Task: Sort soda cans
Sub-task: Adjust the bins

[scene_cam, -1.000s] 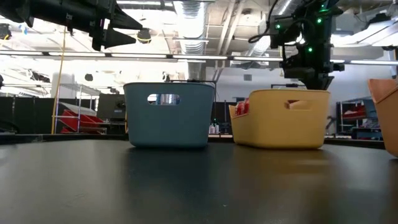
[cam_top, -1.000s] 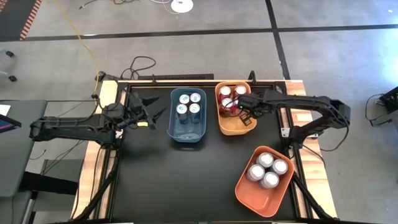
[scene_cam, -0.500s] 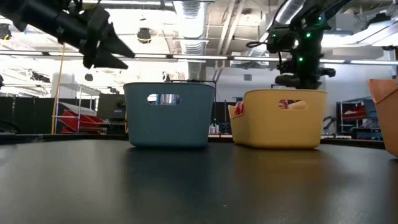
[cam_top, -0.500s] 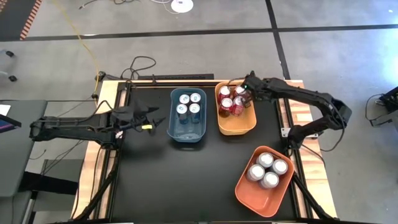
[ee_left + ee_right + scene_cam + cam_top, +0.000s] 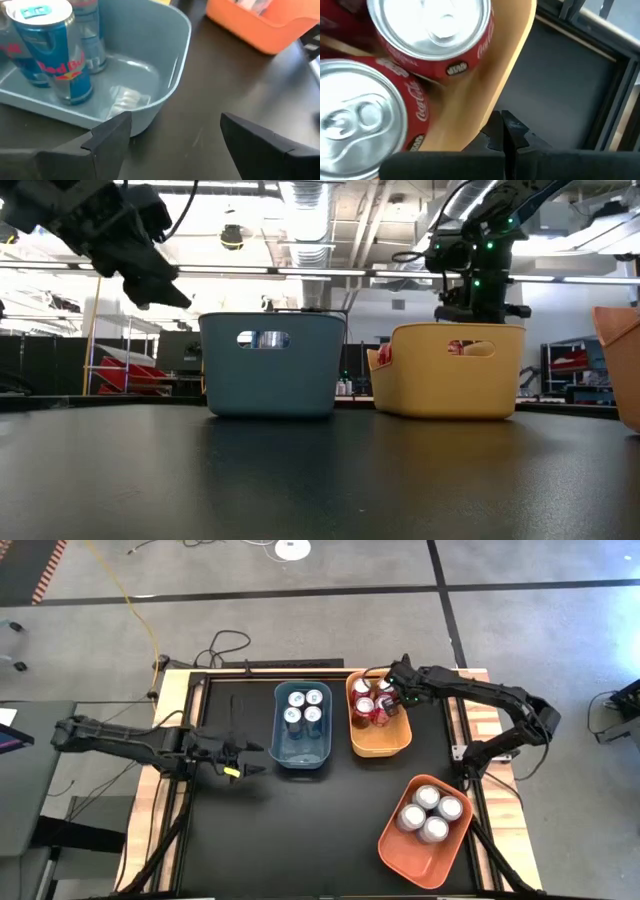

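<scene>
My black table (image 5: 300, 830) fills mid-frame on grey floor (image 5: 300, 610); my left gripper (image 5: 243, 754) hangs spread, centre-left, my right gripper (image 5: 396, 678) pressed together, upper right.

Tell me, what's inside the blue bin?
The blue bin holds four blue cans standing upright at its far end. The near half looks empty, apart from something pale on the floor. Anything underneath the cans stays hidden.

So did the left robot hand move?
Yes. The left gripper has slid toward the table's front: before, it was level with the blue bin's middle, and now it is beside the bin's front end.
</scene>
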